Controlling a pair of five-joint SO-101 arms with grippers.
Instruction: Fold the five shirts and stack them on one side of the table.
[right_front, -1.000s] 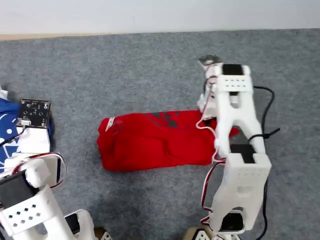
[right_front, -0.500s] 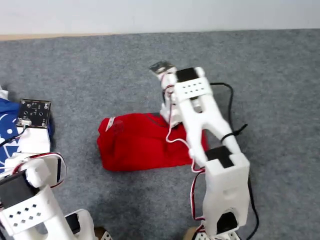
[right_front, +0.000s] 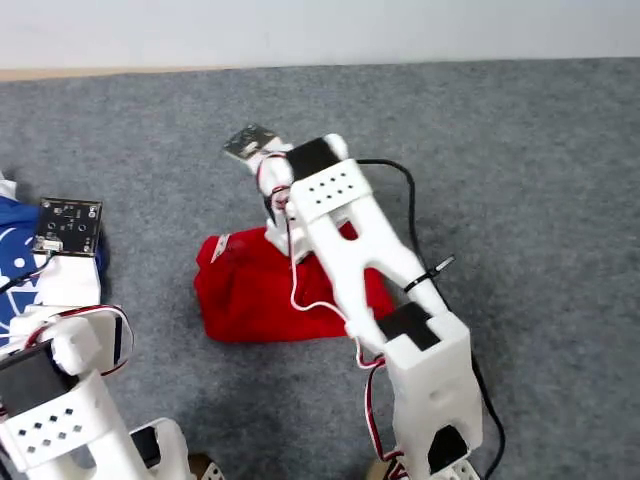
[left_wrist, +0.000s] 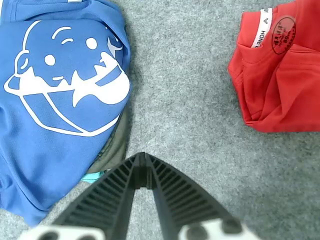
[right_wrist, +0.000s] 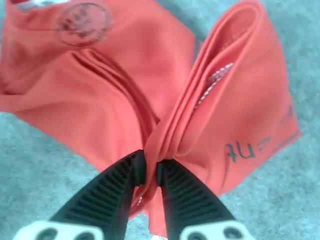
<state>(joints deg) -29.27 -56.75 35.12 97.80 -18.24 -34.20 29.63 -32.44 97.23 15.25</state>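
Grey table cover (right_front: 560, 150), perhaps felt; pale wall (right_front: 300, 30)

light: bright, even | shadows: faint — soft-edged (beneath the right arm (right_front: 350, 240), high view)

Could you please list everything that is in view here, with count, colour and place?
red shirt: one, red, mid-table, partly folded.
blue shirt: one, blue with white print, top of a pile on the left arm's side.
cloth: count unclear, dark and teal edges, under the blue shirt.
table: one, grey cover.
left gripper: one, black, shut, above the table beside the pile.
right gripper: one, black, shut on a fold of the red shirt.
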